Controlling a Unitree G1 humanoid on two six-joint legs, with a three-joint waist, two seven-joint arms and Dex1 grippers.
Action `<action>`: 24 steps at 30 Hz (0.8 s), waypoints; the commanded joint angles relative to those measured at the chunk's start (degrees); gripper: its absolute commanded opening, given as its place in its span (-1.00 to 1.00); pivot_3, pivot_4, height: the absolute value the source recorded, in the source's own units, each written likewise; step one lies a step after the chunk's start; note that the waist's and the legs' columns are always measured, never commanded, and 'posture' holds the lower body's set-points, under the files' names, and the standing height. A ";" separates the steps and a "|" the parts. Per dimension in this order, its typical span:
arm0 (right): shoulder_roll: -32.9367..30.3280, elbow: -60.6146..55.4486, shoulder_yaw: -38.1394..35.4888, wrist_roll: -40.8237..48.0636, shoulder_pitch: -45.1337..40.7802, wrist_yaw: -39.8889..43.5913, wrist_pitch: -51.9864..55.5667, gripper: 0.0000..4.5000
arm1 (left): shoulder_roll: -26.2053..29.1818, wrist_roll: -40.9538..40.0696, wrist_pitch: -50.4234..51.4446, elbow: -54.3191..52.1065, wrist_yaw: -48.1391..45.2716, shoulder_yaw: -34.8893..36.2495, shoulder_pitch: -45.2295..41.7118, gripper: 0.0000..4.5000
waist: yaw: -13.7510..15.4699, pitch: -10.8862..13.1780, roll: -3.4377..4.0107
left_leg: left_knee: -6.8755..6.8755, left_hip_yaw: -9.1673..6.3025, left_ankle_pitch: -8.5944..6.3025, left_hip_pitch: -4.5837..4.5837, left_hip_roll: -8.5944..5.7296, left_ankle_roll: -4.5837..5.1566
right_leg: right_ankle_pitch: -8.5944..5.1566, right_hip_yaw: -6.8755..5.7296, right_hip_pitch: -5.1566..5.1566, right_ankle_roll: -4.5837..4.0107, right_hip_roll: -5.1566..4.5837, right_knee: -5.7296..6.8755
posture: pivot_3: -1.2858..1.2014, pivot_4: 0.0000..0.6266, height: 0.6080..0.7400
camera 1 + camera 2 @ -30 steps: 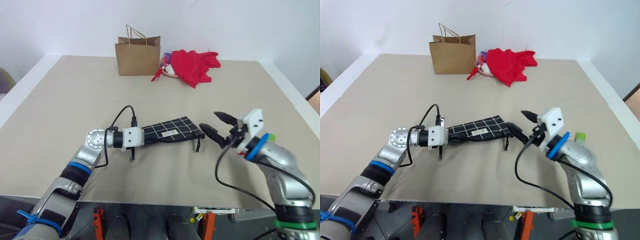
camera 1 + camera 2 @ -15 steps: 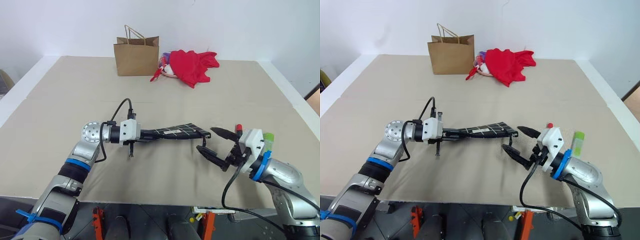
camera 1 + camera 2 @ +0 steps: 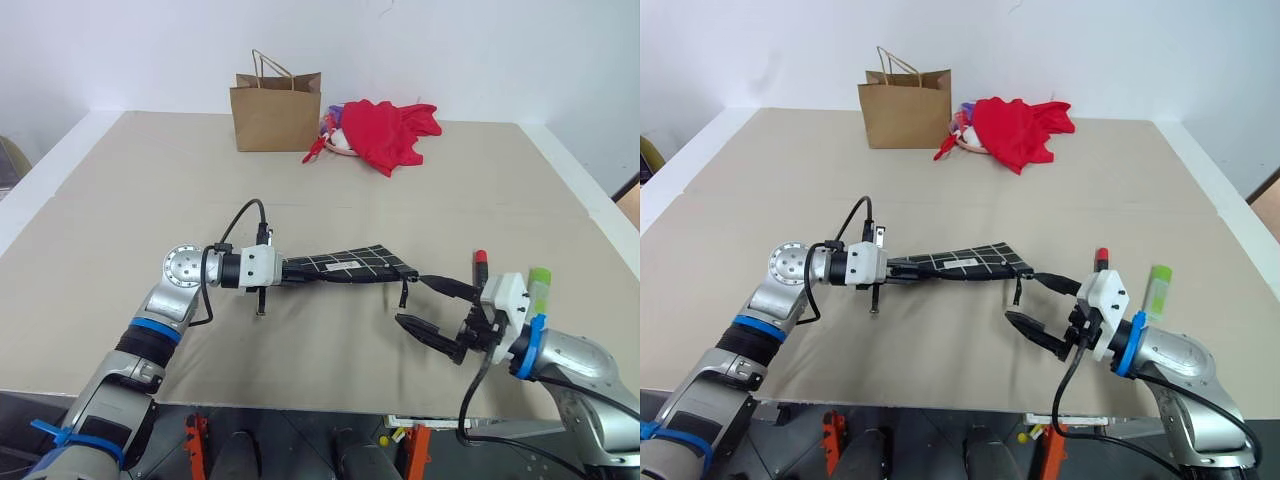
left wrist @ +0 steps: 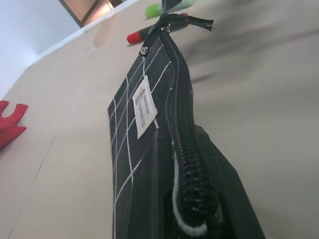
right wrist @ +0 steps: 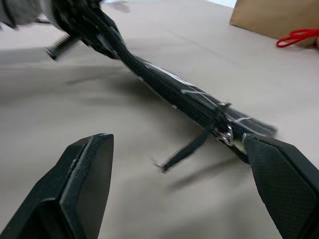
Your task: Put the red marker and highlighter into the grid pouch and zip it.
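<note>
Grid pouch (image 3: pixel 350 267) held, right end effector (image 3: pixel 437 308) lines up at the pouch's free end
Left end effector (image 3: pixel 290 270) stays clenched on pouch; right, opened wide, sits lower right than before.

label on the grid pouch (image 4: pixel 142 105): a small white tag with dark print on it, sewn to the black fabric I hold; the print is too small and tilted for me to read any word.
same label, head view (image 3: pixel 347 266): a pale strip with no letters I can make out.
brown paper bag (image 3: pixel 276 113): plain on the side facing me, no print readable.
readable text overall: none.
</note>
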 commanded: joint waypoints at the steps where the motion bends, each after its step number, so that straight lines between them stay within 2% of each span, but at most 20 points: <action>1: -1.18 -3.35 -2.53 4.59 0.59 0.06 3.81 0.98 | -0.30 0.22 -1.85 0.71 0.48 1.22 -1.07 -1.00 | -0.05 0.00 0.00 | 0.02 0.00 0.00 0.00 0.00 0.00 | 0.02 0.00 0.00 -0.02 0.00 0.00 | 0.03 -0.52 1.00; 5: -1.54 -3.92 -2.53 10.20 0.94 -2.36 12.50 0.98 | -1.24 -0.21 -2.23 0.13 0.46 1.18 -1.54 -1.00 | -0.02 0.00 0.00 | 0.06 -0.03 0.01 0.00 0.00 -0.02 | 0.03 -0.01 0.03 -0.08 -0.01 0.00 | 0.03 -0.52 1.00; 8: -1.65 -2.46 -1.68 10.98 -0.85 -5.39 17.57 0.98 | -1.56 -0.33 -1.89 -0.58 0.61 1.17 -1.42 -1.00 | -0.02 0.00 0.00 | 0.07 -0.02 0.01 0.00 0.00 -0.02 | 0.03 -0.01 0.04 -0.08 -0.01 0.00 | 0.03 -0.52 1.00; 17: -0.84 2.73 0.57 9.17 -7.81 -6.51 21.03 0.98 | -1.69 -0.18 -1.41 -2.14 0.72 1.16 -0.64 -1.00 | -0.05 0.00 0.00 | 0.06 -0.05 0.01 -0.01 0.00 -0.01 | 0.05 -0.04 0.03 -0.02 0.00 0.00 | 0.03 -0.52 1.00; 18: -0.73 2.93 1.03 8.74 -8.50 -6.58 21.05 0.74 | -1.69 -0.17 -1.39 -2.21 0.70 1.12 -0.59 -1.00 | -0.06 0.00 0.00 | 0.05 -0.05 0.01 -0.01 0.00 -0.01 | 0.04 -0.04 0.03 -0.01 0.00 0.00 | 0.03 -0.52 1.00; 22: -0.39 2.90 2.78 7.98 -10.24 -6.89 21.88 0.00 | -1.87 -0.30 -1.16 -2.61 0.72 1.05 -0.40 -1.00 | -0.06 0.00 0.00 | 0.03 -0.08 0.01 -0.02 0.00 -0.01 | 0.04 -0.07 0.02 -0.01 0.00 0.00 | 0.03 -0.52 1.00; 23: -0.37 2.68 3.34 7.79 -10.49 -6.83 22.05 -0.04 | -1.99 -0.37 -1.09 -2.68 0.75 1.03 -0.39 -1.00 | -0.05 0.00 0.00 | 0.03 -0.08 0.01 -0.02 0.00 0.00 | 0.04 -0.07 0.02 -0.01 0.00 0.00 | 0.03 -0.52 1.00; 24: -0.32 2.56 3.71 7.58 -10.70 -6.86 22.23 -0.40 | -2.08 -0.42 -1.04 -2.67 0.78 1.05 -0.42 -1.00 | -0.05 0.00 0.00 | 0.04 -0.08 0.01 -0.03 0.00 0.00 | 0.03 -0.07 0.03 0.00 0.00 0.00 | 0.03 -0.52 1.00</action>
